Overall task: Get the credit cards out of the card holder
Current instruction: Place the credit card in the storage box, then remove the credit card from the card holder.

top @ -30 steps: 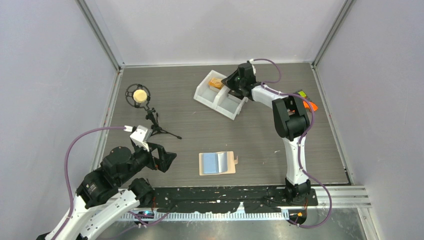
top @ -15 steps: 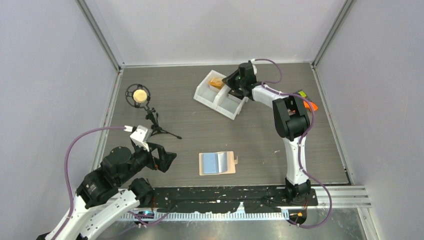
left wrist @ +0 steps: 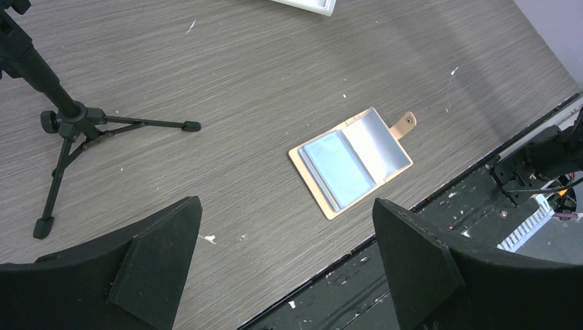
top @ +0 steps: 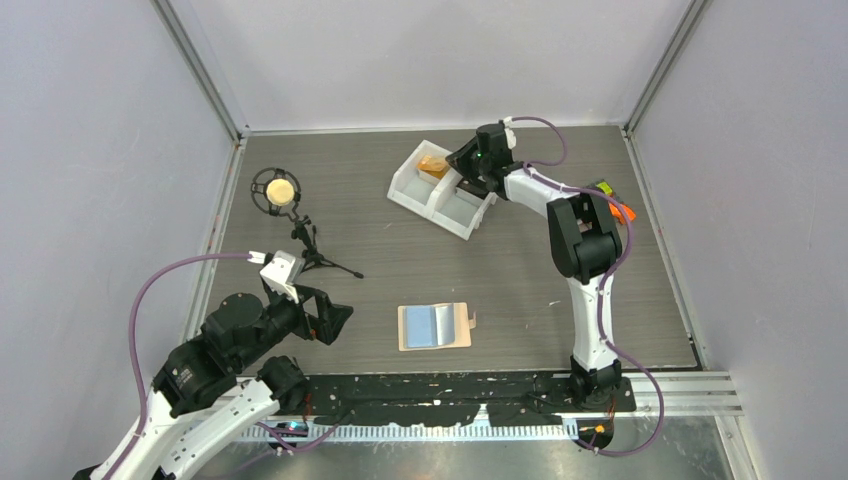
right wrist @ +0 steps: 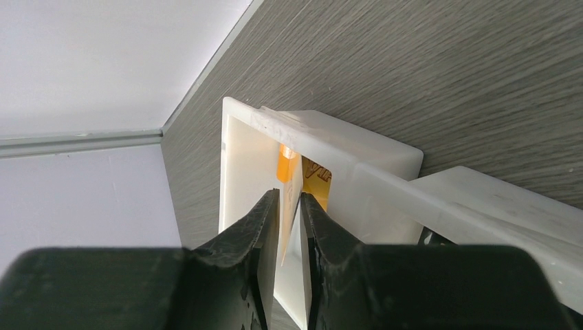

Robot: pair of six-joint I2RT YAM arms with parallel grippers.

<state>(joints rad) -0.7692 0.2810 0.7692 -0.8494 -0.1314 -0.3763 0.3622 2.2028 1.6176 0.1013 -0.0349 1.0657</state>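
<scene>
The beige card holder (top: 435,326) (left wrist: 350,163) lies open on the table near the front edge, its light blue lining up and its snap tab to the right. My left gripper (top: 335,318) (left wrist: 285,203) hovers open to its left, nothing between the fingers. My right gripper (top: 458,163) (right wrist: 289,196) reaches into the far compartment of the white bin (top: 462,222) (right wrist: 330,134). Its jaws stand slightly apart, with a credit card (right wrist: 287,165) edge-on and tilted in the gap. Another orange credit card (top: 433,165) (right wrist: 317,180) lies in that compartment.
A small black tripod with a round yellow-centred head (top: 300,240) (left wrist: 69,113) stands at the left. An orange and green object (top: 615,205) sits by the right wall behind the right arm. A black base rail (top: 450,385) runs along the near edge.
The right jaws have parted a little around the card over the bin's far compartment. The left arm and the card holder have not moved.
</scene>
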